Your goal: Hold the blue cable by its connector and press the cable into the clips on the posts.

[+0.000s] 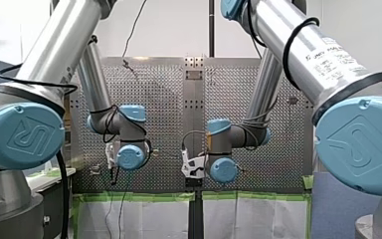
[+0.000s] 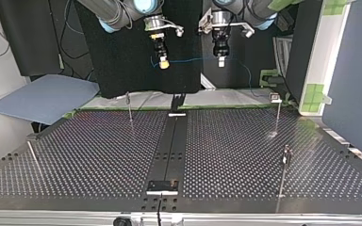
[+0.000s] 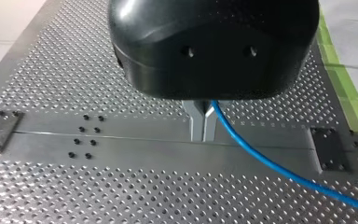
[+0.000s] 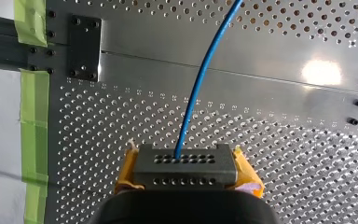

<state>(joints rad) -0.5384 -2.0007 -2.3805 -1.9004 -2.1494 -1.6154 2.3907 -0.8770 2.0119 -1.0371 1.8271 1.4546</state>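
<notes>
An upright metal board stands in front of both grippers. A thin blue cable [image 4: 193,93] runs between them. The right gripper [image 4: 186,167] clamps the cable's grey connector [image 4: 185,158] between yellow pads [image 4: 127,169]; the left gripper [image 3: 203,123] is pinched shut on the cable itself.

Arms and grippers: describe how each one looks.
My left arm and my right arm are silver tubes with light-blue joint caps bearing an embossed logo, black cables looped around them. My left gripper has a rounded black body and metal fingers; my right gripper has yellow pads.
</notes>
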